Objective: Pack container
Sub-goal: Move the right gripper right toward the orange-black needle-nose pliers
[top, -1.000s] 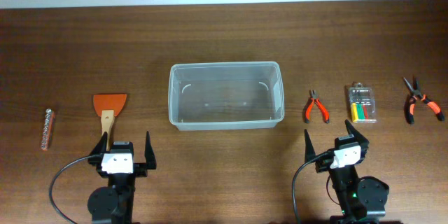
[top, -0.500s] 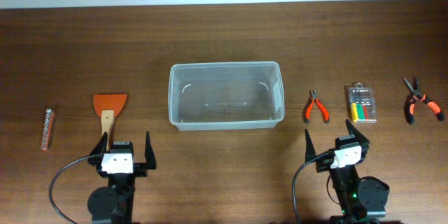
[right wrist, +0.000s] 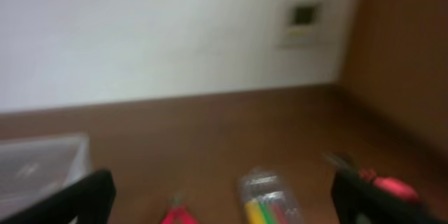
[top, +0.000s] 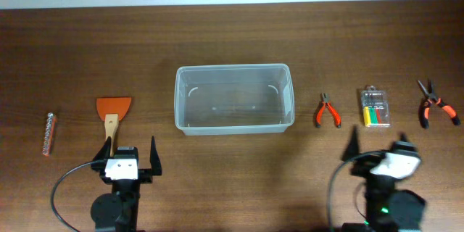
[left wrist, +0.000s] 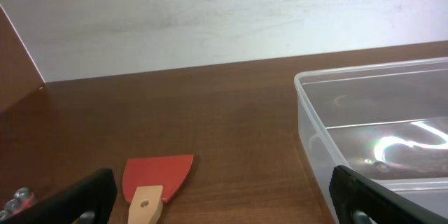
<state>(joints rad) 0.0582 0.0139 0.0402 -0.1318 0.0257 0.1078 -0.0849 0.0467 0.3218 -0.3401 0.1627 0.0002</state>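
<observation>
Container [top: 233, 109] lies beyond spread fingers [top: 153, 156] (well apart).

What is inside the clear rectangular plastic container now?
Nothing: the clear rectangular plastic container is empty; only the brown wooden table shows through its floor. Overhead, nothing covers it.

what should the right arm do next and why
Probably ease the right gripper forward and down toward the pliers at the far right. The gripper is open and holds nothing, it is already moving to the right, and the container is empty, so nothing is packed yet.
</observation>
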